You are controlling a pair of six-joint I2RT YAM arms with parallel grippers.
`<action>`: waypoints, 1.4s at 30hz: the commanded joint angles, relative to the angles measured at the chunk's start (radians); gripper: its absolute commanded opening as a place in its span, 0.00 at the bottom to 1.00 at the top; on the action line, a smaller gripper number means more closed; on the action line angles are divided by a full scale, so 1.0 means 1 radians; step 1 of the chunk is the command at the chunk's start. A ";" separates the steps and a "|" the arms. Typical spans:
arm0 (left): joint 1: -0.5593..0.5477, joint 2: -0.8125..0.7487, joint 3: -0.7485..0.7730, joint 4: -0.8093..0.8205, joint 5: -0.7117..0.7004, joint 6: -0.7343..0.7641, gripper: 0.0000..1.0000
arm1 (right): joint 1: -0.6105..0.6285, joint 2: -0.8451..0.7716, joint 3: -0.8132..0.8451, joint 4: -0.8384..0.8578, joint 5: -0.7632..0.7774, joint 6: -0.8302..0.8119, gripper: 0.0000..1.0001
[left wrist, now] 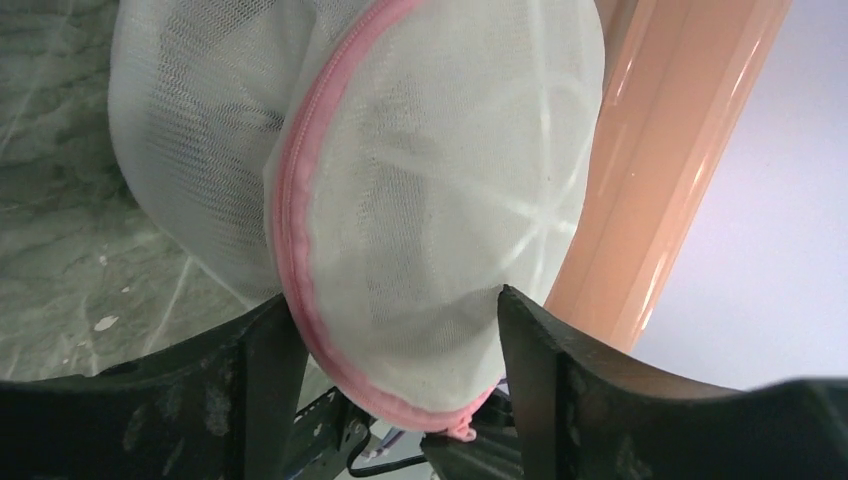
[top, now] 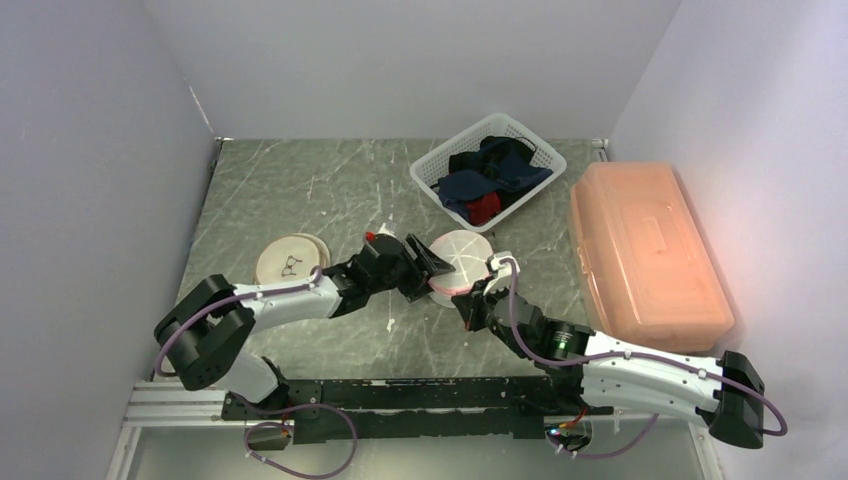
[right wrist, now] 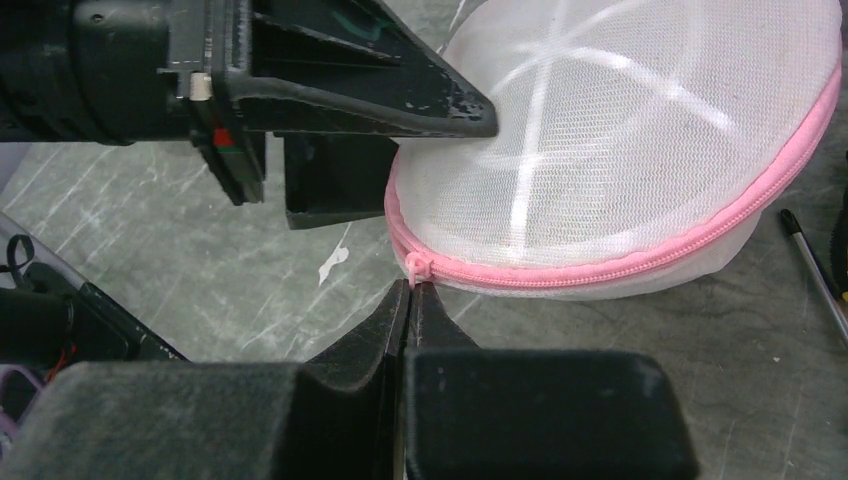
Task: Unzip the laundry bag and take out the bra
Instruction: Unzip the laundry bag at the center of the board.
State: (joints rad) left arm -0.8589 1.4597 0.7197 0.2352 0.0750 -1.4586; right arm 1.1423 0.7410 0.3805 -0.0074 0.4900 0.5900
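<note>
**Bag held at one end, zipper shut**

Right gripper (right wrist: pixel 408 292) jaws are pressed together, pinching the pink zipper pull (right wrist: pixel 414 268) at the near end of the laundry bag (right wrist: pixel 620 150). Left gripper (left wrist: pixel 395 297) jaws stand wide but are closing around the white mesh bag, one finger on each side. The bag sits mid-table (top: pixel 300 190) between the two grippers, in front of the white basket (top: pixel 432 170) and left of the orange box (top: pixel 645 250). The zipper (right wrist: pixel 640 262) is closed along its visible length. The contents cannot be made out through the mesh.

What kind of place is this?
Probably a robot test booth set up for laundry practice: plain walls close around a table, with a basket of clothes and a mesh laundry bag.
</note>
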 commanded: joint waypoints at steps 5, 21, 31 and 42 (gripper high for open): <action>-0.005 0.047 0.046 0.046 -0.061 -0.003 0.42 | 0.006 -0.032 0.027 -0.035 -0.022 -0.047 0.00; 0.004 -0.096 0.091 -0.179 -0.133 0.218 0.03 | 0.003 -0.025 0.100 -0.201 0.025 -0.109 0.00; 0.052 -0.166 0.067 -0.139 0.024 0.274 0.03 | -0.018 0.036 0.056 -0.135 0.021 -0.040 0.00; 0.099 -0.194 0.066 -0.139 0.190 0.333 0.03 | -0.103 0.109 0.036 -0.068 0.013 -0.033 0.00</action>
State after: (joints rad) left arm -0.7734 1.3087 0.7883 0.0834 0.1791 -1.1728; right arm 1.0859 0.8219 0.4332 -0.1177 0.4805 0.5472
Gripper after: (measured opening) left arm 0.058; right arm 0.015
